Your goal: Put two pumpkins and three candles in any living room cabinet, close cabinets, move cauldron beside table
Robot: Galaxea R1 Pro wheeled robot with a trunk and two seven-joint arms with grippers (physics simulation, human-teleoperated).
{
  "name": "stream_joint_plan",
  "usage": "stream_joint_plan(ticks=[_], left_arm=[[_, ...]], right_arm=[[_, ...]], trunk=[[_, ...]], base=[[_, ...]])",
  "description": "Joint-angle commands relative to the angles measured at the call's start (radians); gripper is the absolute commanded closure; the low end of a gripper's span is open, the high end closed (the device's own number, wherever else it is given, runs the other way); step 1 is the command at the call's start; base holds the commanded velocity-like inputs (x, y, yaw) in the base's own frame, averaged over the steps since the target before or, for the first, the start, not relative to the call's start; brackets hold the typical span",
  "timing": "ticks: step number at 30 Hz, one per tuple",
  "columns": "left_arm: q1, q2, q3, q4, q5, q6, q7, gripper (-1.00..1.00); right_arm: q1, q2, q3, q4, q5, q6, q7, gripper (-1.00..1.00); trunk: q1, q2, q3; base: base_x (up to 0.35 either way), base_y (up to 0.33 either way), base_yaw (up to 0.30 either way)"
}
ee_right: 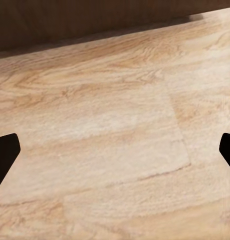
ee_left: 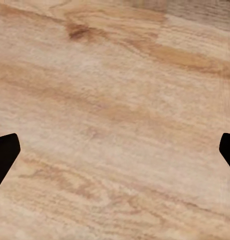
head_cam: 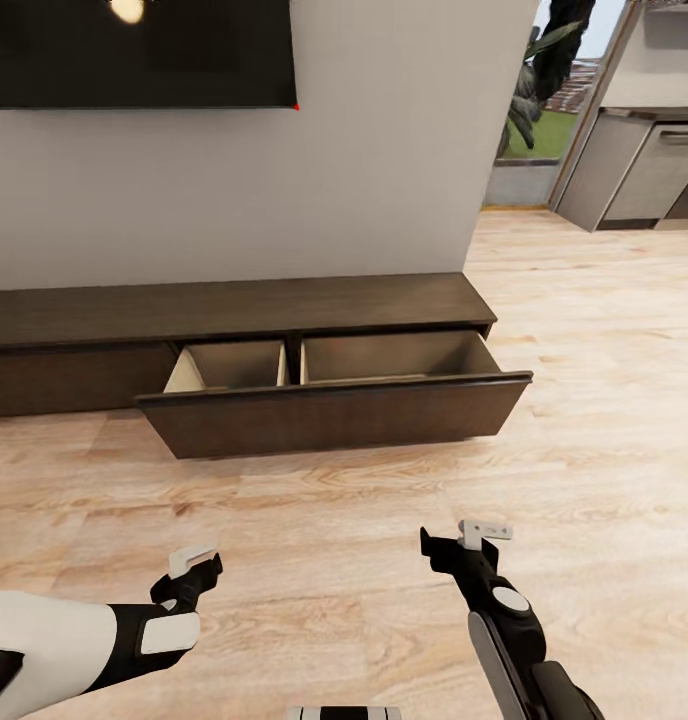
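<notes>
Facing the long, low dark-brown wooden cabinet [head_cam: 234,310] at mid-frame, its wide drawer [head_cam: 334,410] pulled out and apparently bare inside, the robot holds the left tool [head_cam: 189,575] and right tool [head_cam: 464,550] released and empty over the pale plank floor [head_cam: 384,490]. Risk: rolling forward could strike the protruding drawer front.

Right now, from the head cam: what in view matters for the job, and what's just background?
Job-related:
- long low dark-brown wooden cabinet, its wide drawer pulled open, both pale tan compartments looking empty
- left hand, open, holding nothing
- right hand, open, holding nothing

Background:
- black wall-mounted screen
- light wood plank floor
- grey kitchen units
- dark leafy plant
</notes>
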Motion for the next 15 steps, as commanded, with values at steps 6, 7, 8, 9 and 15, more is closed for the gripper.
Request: stream_joint_plan(ticks=[6, 7, 8, 9, 15], left_arm=[[-0.002, 0.0, -0.007, -0.09, 0.002, -0.184, 0.008, -1.0], [-0.002, 0.0, -0.007, -0.091, 0.002, -0.187, 0.006, -1.0], [-0.002, 0.0, -0.007, -0.092, 0.002, -0.188, 0.006, -1.0], [-0.002, 0.0, -0.007, -0.094, 0.002, -0.19, 0.005, -1.0], [-0.002, 0.0, -0.008, -0.097, 0.002, -0.192, 0.001, -1.0]], right_arm=[[0.001, -0.001, 0.004, 0.006, -0.005, -0.032, -0.011, -1.0], [0.001, -0.001, 0.004, 0.006, -0.005, -0.033, -0.011, -1.0], [0.001, -0.001, 0.004, 0.006, -0.005, -0.034, -0.011, -1.0], [0.001, -0.001, 0.004, 0.006, -0.005, -0.035, -0.011, -1.0], [0.001, -0.001, 0.004, 0.006, -0.003, -0.04, -0.012, -1.0]], trunk=[[0.0, 0.0, 0.009], [0.0, 0.0, 0.01], [0.0, 0.0, 0.012], [0.0, 0.0, 0.013], [0.0, 0.0, 0.023]], base=[[0.0, 0.0, 0.0], [0.0, 0.0, 0.0], [0.0, 0.0, 0.0], [0.0, 0.0, 0.0], [0.0, 0.0, 0.0]])
